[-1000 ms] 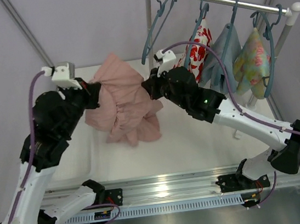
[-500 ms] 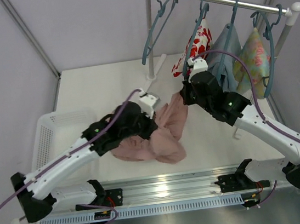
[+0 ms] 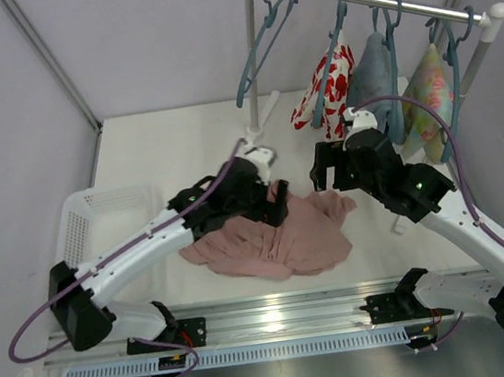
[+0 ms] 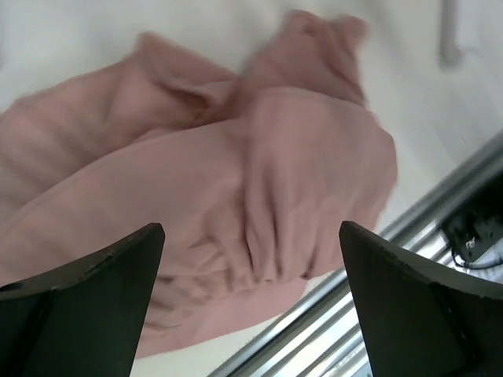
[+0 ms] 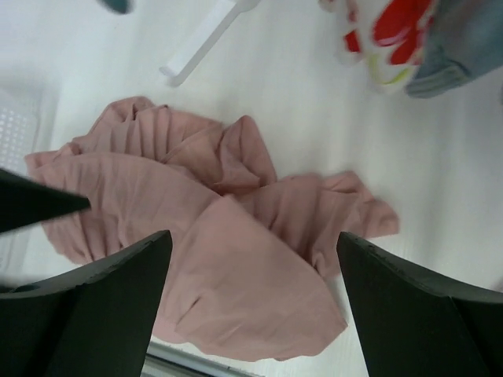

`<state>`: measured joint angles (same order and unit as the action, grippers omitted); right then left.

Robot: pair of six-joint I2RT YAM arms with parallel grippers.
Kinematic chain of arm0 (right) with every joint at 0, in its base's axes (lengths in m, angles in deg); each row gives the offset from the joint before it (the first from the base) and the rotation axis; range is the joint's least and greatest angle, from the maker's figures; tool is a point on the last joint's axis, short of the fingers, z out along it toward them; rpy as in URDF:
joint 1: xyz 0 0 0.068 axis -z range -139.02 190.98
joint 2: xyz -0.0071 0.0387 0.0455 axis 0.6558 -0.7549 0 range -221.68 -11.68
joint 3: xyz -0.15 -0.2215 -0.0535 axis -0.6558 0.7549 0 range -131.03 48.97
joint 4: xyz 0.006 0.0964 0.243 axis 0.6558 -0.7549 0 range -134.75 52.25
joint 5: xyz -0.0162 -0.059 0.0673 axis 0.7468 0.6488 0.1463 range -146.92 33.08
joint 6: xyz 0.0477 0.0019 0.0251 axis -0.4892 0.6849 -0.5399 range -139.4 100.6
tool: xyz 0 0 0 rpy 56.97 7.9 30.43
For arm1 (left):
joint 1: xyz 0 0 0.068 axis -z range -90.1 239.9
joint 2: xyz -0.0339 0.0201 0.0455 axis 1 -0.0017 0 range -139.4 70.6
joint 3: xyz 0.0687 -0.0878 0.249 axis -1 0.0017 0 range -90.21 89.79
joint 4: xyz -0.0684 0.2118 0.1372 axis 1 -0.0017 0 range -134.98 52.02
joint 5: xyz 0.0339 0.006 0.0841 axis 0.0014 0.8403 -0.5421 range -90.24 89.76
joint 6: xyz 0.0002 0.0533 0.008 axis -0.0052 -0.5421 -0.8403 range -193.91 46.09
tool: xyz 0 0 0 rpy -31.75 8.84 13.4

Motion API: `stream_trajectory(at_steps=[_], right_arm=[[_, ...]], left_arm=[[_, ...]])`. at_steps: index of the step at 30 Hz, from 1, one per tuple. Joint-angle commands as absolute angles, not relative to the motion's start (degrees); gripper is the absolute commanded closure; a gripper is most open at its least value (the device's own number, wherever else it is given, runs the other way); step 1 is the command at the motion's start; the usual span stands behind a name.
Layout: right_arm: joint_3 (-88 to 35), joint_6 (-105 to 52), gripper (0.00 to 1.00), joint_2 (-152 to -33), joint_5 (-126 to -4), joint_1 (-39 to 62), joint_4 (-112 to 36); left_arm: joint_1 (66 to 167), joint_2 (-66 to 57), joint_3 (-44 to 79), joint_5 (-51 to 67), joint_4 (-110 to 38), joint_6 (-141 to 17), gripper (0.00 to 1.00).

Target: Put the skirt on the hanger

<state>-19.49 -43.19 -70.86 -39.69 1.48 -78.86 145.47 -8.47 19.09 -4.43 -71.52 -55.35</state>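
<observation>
Dusty-pink pleated fabric skirt point(image 3: 273, 241) lies left-to-right on the bench point(image 3: 163, 144), directly under the left pincer point(image 3: 276, 207); the right pincer point(image 3: 328, 178) stands farther off. Both gape, empty.

No text, label, brand name, number or sign can be read in any of the three views.
</observation>
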Motion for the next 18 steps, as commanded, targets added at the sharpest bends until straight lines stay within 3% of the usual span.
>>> stream_trajectory(at_steps=[1,5,10,15,18], right_arm=[[-18.8,-43.66,0.06,-70.48,-45.92,1.08,-78.89],[-17.03,-42.0,0.08,-72.31,-48.57,-7.58,-74.15],[-15.98,-37.52,0.11,-78.91,-47.34,-20.08,-66.15],[-12.38,-25.57,0.15,-88.48,-35.5,-35.01,-59.99],[-12.29,-22.66,0.18,-94.62,-28.98,-38.81,-59.73]], left_arm=[[135.45,3.83,25.16,-4.91,-71.57,-45.12,0.01],[127.19,15.71,37.46,-5.25,-71.46,-38.86,0.01],[121.37,19.53,46.1,-0.86,-71.47,-34.63,0.02],[119.62,20.93,49.44,-0.95,-69.54,-33.31,0.02],[117.42,22.16,50.41,-0.68,-69.79,-34.01,0.02]])
